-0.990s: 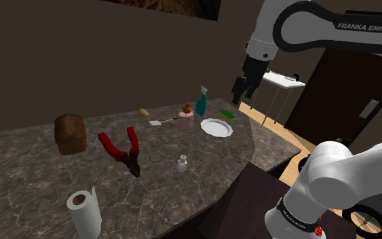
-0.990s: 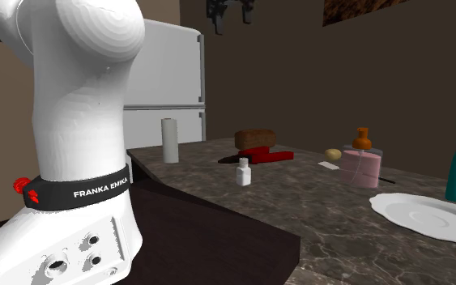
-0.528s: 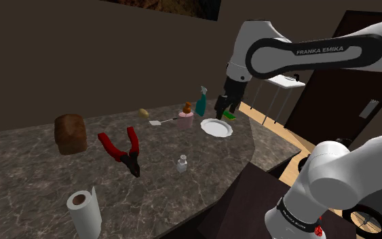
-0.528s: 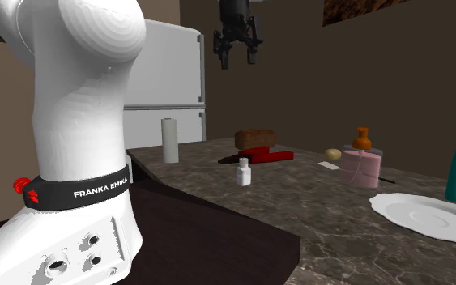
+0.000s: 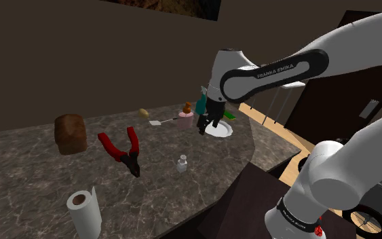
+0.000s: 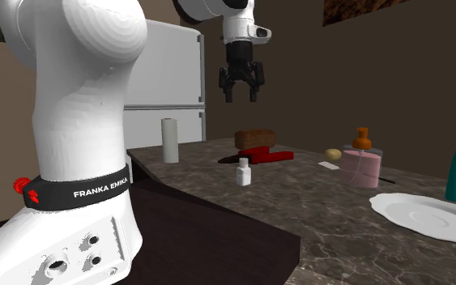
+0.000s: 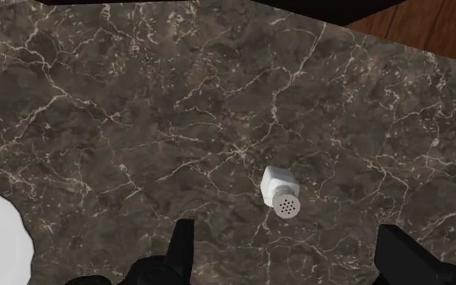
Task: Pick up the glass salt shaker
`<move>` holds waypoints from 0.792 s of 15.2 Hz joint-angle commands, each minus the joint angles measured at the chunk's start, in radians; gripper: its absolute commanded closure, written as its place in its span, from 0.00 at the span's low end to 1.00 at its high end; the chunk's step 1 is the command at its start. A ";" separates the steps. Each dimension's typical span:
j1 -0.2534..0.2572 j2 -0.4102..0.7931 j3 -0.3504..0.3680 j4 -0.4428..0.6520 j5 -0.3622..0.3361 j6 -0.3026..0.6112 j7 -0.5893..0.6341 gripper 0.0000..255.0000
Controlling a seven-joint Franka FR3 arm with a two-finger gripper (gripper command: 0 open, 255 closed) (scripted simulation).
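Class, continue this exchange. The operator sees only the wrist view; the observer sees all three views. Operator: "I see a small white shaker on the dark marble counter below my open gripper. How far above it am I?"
Observer: Far above. In the second exterior view the gripper hangs high over the salt shaker, with open air between them.
Operator: What lies nearest the shaker that I might bump on the way down?
Observer: Red-handled pliers lie flat on the counter, toward the shoulder view's left of the shaker and apart from it.
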 commanded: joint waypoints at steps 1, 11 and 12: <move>0.005 0.066 0.001 -0.006 0.005 0.070 -0.001 0.00; 0.033 0.462 0.021 0.089 0.042 0.349 -0.006 0.00; 0.035 0.503 0.024 0.106 0.045 0.371 -0.007 0.00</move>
